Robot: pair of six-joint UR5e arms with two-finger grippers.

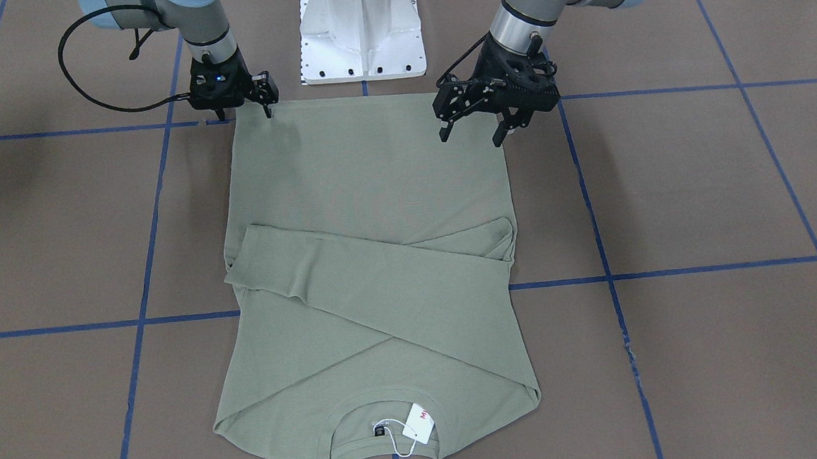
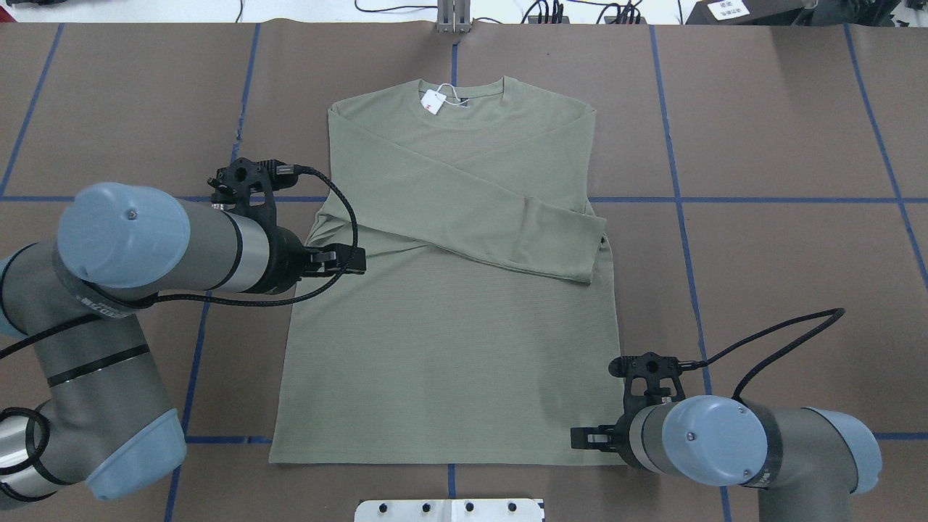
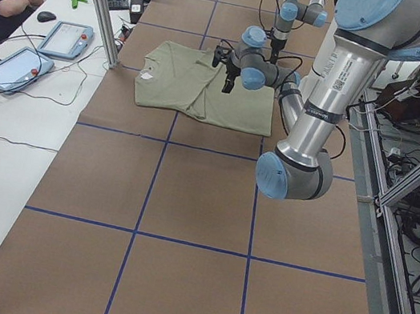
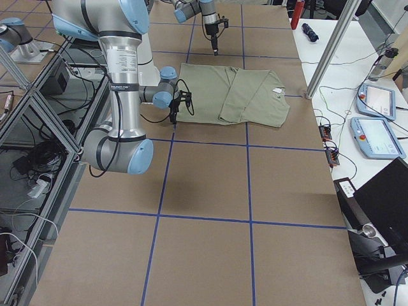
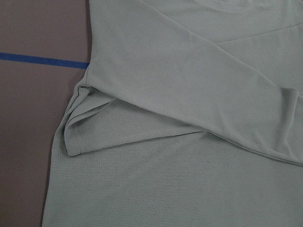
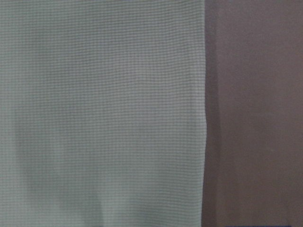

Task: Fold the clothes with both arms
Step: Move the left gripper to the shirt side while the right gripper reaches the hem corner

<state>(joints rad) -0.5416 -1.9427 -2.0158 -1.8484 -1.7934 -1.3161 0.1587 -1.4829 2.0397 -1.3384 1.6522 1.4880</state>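
Lengthwise, shirt point(image 2: 449, 348) points collar point(image 2: 500, 90) away from pedestal point(image 2: 449, 510).

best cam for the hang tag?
Exterior front-facing: the hang tag lies nearest that camera, large, with its red print visible. Overhead shows it small and distant; the side views, a white speck; the wrist cameras miss it.

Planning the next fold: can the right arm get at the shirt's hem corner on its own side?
Likely yes: the right gripper hangs open at that corner of the shirt; nothing covers the hem.
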